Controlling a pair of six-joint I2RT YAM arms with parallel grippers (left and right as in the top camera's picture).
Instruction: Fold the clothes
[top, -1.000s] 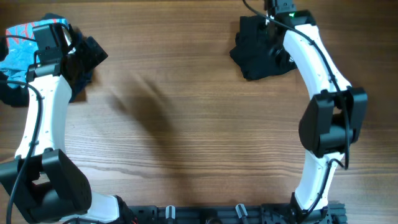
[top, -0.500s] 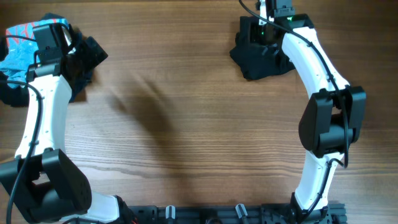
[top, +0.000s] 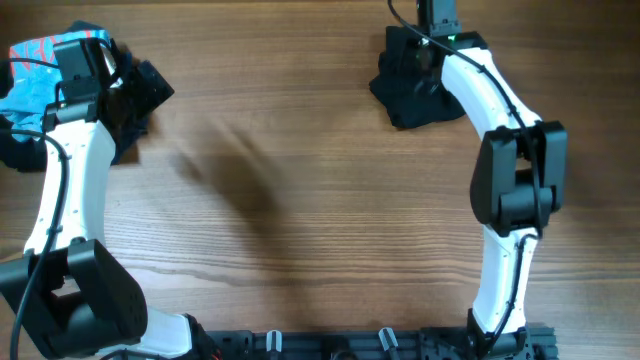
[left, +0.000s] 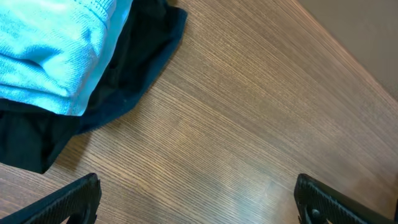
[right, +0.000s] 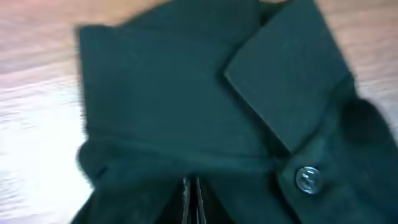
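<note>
Jaws of the right gripper are pressed tight together, their tips still above a black shirt on the way down to it, and the cloth lies loose beneath them with nothing nipped between. From above I only see that arm stretched out to the far edge of the table, its wrist over a crumpled dark heap on the right-hand side. The gripper's own camera gives what the high one hides: a flat collar flap turned over at the upper right and a small pale button just below it, close beside the closed tips. That picture is somewhat blurred.

Over on the left, the left gripper stands spread as wide as it goes, its two dark fingers at the bottom corners of its camera's picture with nothing but bare wood between them. It grips nothing and touches nothing. Just beyond it lies a light-blue garment resting on top of a dark cloth that spills out from under it onto the wood. The overhead view adds red marks on the blue piece and shows this pile at the far left corner, well apart from the black shirt.
</note>
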